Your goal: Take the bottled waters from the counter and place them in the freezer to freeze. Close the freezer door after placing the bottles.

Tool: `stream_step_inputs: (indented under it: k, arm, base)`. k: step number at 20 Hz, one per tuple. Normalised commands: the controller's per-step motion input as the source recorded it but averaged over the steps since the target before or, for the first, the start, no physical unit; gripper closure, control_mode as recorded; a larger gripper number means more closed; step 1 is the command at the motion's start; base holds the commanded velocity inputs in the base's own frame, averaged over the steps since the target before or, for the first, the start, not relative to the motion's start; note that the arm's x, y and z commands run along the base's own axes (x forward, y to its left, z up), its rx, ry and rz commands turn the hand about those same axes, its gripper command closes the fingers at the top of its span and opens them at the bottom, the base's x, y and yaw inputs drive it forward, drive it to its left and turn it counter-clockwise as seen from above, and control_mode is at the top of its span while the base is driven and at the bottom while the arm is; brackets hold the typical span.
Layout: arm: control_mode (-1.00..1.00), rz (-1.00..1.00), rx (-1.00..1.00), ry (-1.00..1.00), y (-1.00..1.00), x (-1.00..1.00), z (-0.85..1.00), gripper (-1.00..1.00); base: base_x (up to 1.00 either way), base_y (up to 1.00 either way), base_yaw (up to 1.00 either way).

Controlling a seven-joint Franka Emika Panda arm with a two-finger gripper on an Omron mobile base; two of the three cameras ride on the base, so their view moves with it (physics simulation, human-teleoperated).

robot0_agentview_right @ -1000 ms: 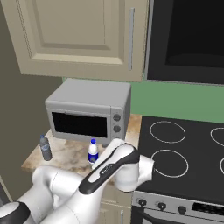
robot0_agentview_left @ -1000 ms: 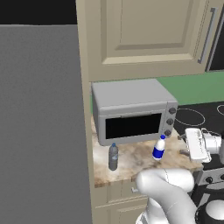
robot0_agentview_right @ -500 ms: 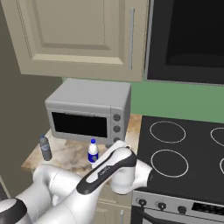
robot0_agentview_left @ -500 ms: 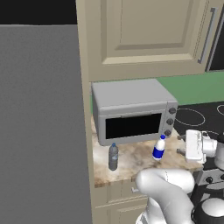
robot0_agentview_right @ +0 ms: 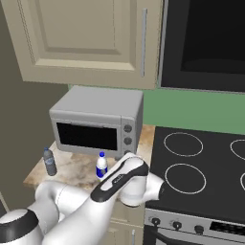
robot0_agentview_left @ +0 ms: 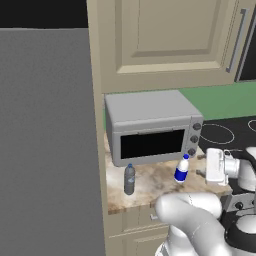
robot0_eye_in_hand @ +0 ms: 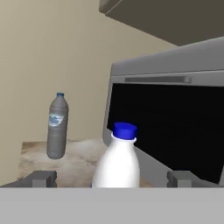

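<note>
The hand (robot0_eye_in_hand: 111, 179) is seen spread wide and empty, touching nothing. Since the earlier frame it has been brought nearer the white bottle (robot0_eye_in_hand: 117, 159), now framed between its fingertips (robot0_eye_in_hand: 41, 178) at lower centre. The grey bottle (robot0_eye_in_hand: 57, 125) is left standing on the tabletop (robot0_eye_in_hand: 78, 159), centre left.

**My arm reaches low, pincer wide open**

My white arm with dark joints (robot0_agentview_left: 192, 225) rises from the base and bends forward; from the right base camera its thick elbow link (robot0_agentview_right: 122, 179) crosses the foreground. My white hand (robot0_agentview_left: 220, 166) is turned sideways and held level. My two-finger pincer (robot0_eye_in_hand: 111, 178) stands with its jaws fully apart, the small dark fingertips (robot0_eye_in_hand: 41, 178) at either side, gripping nothing.
</note>
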Motion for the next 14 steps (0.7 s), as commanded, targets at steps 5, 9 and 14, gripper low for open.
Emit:
stream_step_inputs:
  k: [5,9,14]
  arm:
    - [-1.0,0.08,0.0,0.0,-0.13,0.16,-0.23,-1.0]
    - [-1.0,0.02,0.0,0.0,-0.09,0.05,-0.2,-1.0]
    - [-1.0,0.0,0.0,0.0,0.0,0.0,-0.07,-1.0]
  base:
    - [0.0,0.0,0.0]
    - [0.0,0.0,0.0]
    - [0.0,0.0,0.0]
